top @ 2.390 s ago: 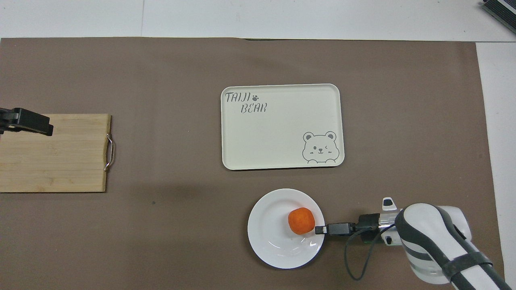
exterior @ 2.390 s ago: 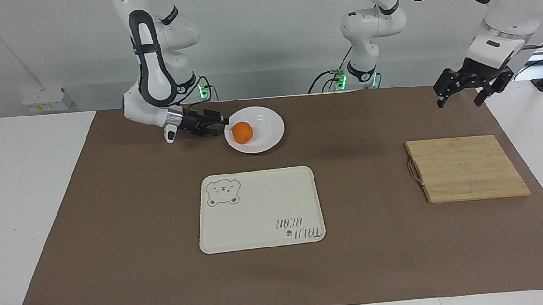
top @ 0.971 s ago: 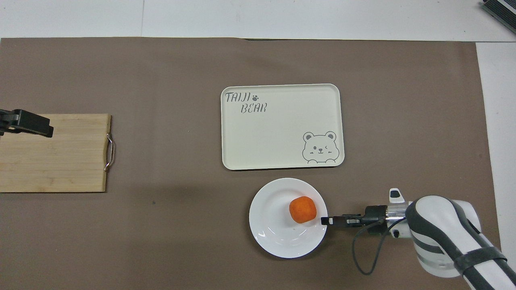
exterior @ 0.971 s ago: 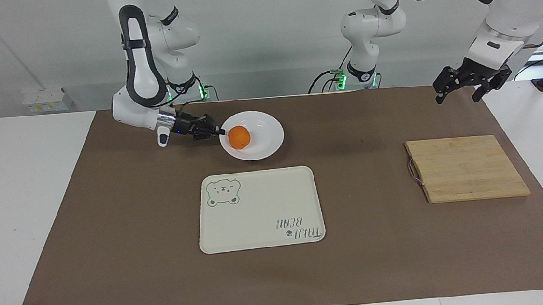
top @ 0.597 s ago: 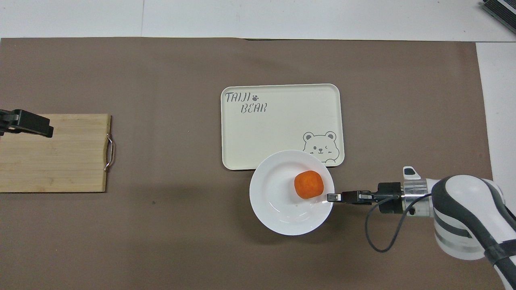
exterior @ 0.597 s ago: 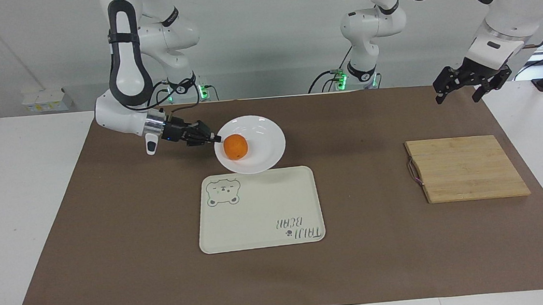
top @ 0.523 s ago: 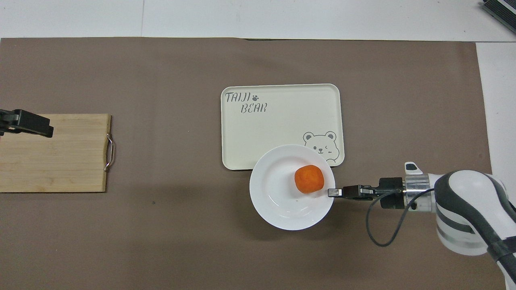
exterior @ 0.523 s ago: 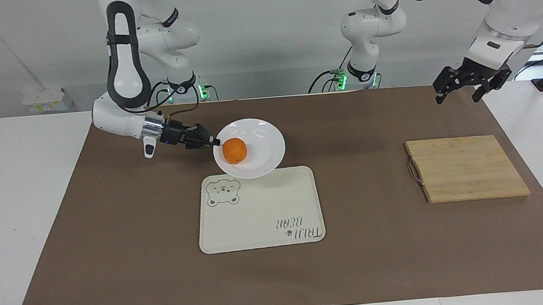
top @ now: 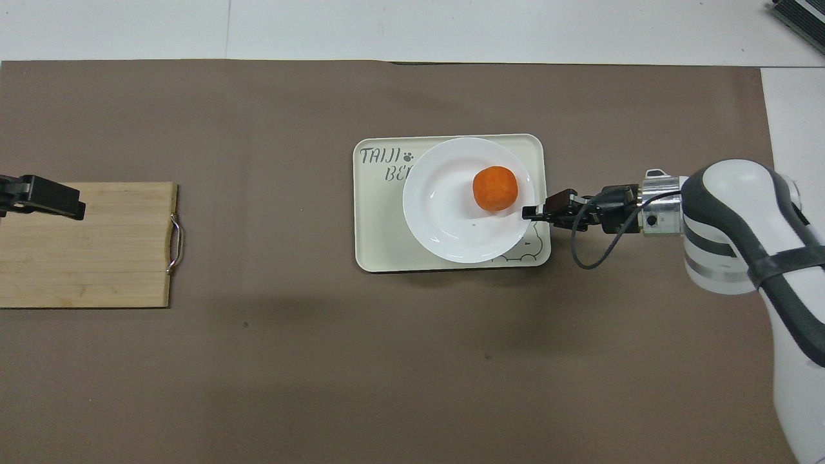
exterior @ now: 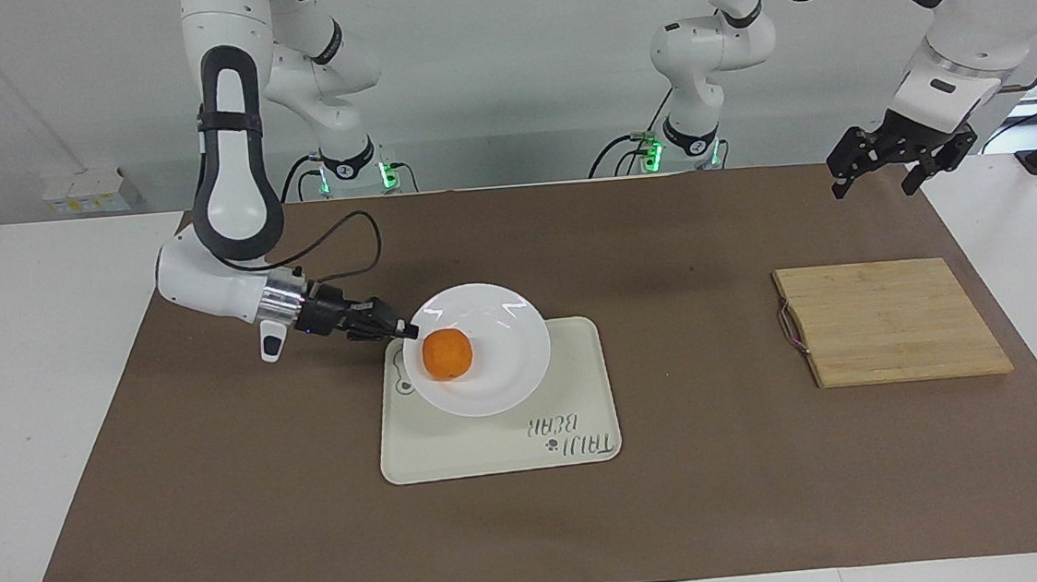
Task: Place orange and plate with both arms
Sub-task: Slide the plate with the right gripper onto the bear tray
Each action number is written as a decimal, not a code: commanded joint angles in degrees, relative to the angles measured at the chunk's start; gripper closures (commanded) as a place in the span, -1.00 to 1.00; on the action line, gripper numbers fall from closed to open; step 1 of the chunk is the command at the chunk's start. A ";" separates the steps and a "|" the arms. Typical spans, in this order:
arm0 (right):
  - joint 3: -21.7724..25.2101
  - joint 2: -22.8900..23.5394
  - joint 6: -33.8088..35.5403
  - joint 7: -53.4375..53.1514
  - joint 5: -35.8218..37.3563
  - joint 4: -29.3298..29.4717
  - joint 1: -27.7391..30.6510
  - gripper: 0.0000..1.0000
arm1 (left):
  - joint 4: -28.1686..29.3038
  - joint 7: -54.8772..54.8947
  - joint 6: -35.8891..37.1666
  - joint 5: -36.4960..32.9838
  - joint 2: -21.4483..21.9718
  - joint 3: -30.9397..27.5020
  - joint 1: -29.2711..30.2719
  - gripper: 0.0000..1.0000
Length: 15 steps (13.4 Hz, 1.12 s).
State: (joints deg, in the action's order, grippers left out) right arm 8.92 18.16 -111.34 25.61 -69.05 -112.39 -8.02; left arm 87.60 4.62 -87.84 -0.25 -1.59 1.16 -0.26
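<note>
White and glossy, the plate (exterior: 497, 367) is seen over the cream tray (exterior: 576, 434), covering most of the tray's half toward the right arm's end of the table and hiding nearly all of the bear drawing; whether it rests on the tray or is held just above it cannot be told. The lettering at the tray's edge farther from the robots is left uncovered in the facing view. The orange (exterior: 447, 353) is carried in the plate, off-centre toward the pinched rim. That rim is clamped by the right gripper (exterior: 409, 331), whose fingertips are closed on the plate's edge at the tray's end toward the right arm; the arm reaches in slanting downward. Brown paper (exterior: 710, 489) is spread under the tray. A wooden cutting board (exterior: 891, 322) with a small metal handle lies well apart from the tray, toward the left arm's end of the table. The left gripper (exterior: 875, 181) is held raised near the board, its fingers spread apart and empty, the arm waiting.
</note>
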 commanded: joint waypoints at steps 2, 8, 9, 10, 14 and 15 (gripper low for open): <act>-0.22 7.58 -3.78 -1.26 -5.56 7.70 -2.79 1.00 | 1.25 -0.22 0.30 -0.02 1.42 0.33 0.43 -1.00; -0.22 7.77 -5.38 1.02 -4.69 4.20 -4.82 1.00 | 1.25 -0.22 0.30 -0.02 1.42 0.33 0.43 -1.00; -0.22 7.68 -5.38 1.28 -4.43 3.93 -4.82 1.00 | 1.25 -0.22 0.30 -0.02 1.42 0.33 0.43 -1.00; -0.14 7.51 -5.29 1.81 -4.34 3.06 -4.82 1.00 | 1.25 -0.22 0.30 -0.02 1.42 0.33 0.43 -1.00; -0.05 7.24 -5.20 2.43 -1.71 2.26 -4.03 1.00 | 1.25 -0.22 0.30 -0.02 1.42 0.33 0.43 -1.00; 0.04 6.98 -5.29 2.60 -1.53 1.82 -4.03 1.00 | 1.25 -0.22 0.30 -0.02 1.42 0.33 0.43 -1.00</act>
State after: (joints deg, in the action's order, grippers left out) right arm 9.11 26.71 -116.79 26.81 -72.05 -108.63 -12.82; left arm 87.60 4.62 -87.84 -0.25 -1.59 1.16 -0.26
